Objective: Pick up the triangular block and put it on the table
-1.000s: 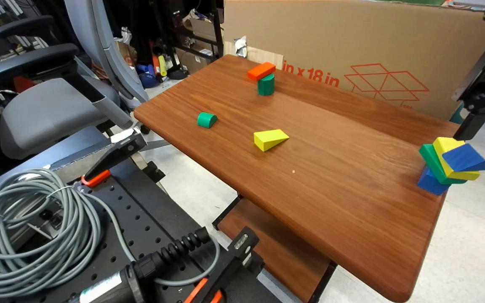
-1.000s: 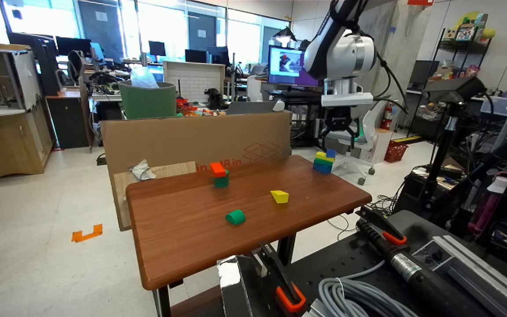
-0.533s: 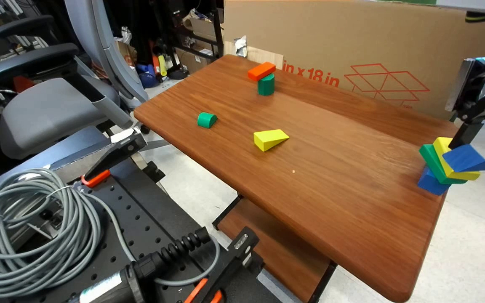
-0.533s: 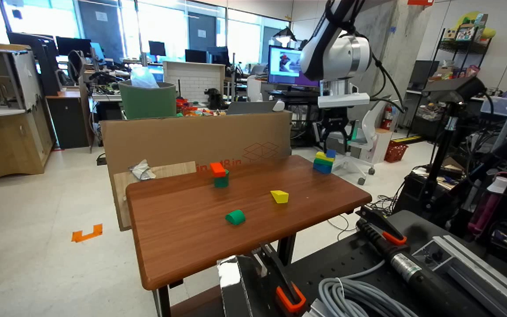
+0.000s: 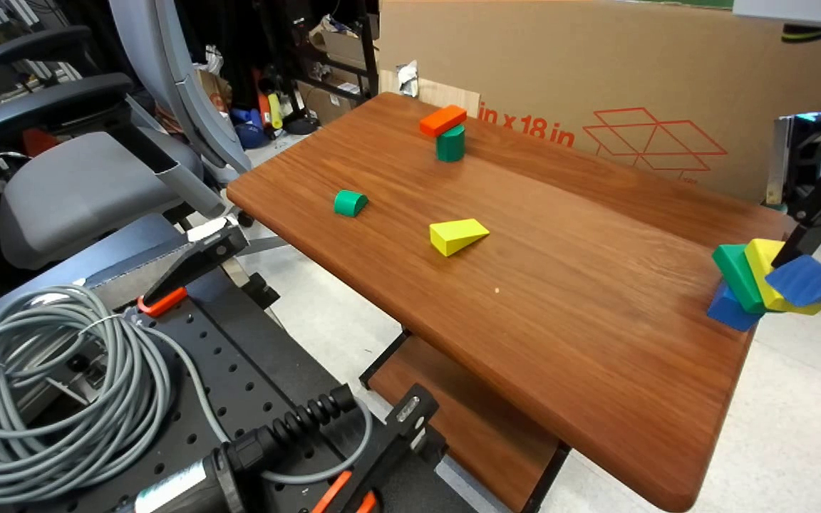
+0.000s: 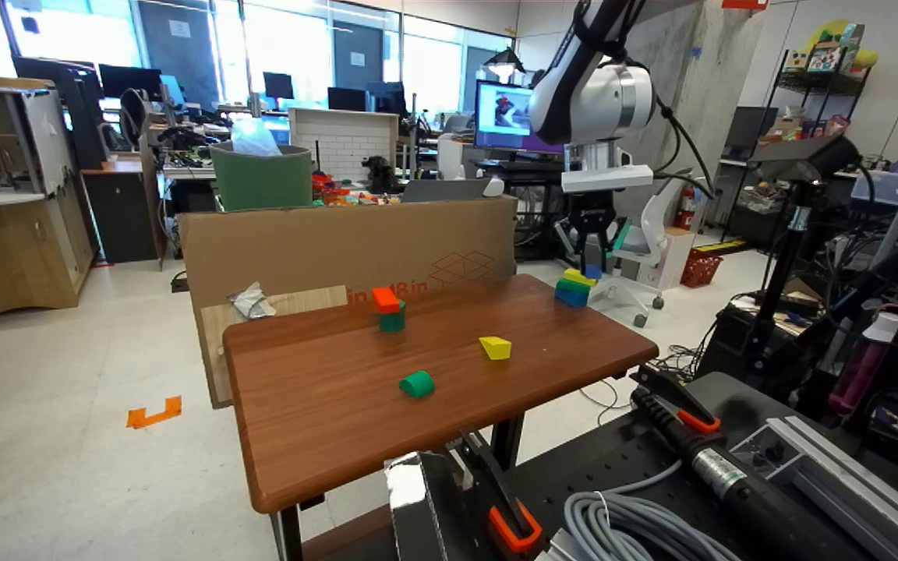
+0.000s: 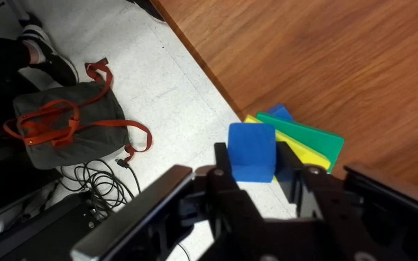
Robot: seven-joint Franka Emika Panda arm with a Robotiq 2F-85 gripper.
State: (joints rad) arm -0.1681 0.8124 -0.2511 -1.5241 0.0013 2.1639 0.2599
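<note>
While a yellow slab lies beneath it, we record the triangular block clamped in the gripper at the table edge.

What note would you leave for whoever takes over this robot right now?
Fingers: closed on the blue triangular block, one on each side.
Block: at the top of a stack near the edge of the table, above a yellow block, a green block and a lower blue block. Whether it is clear of the yellow one, I cannot tell.
Done: the grasp, it seems.
Left: raise it well clear, set it on the tabletop, open the fingers.
</note>
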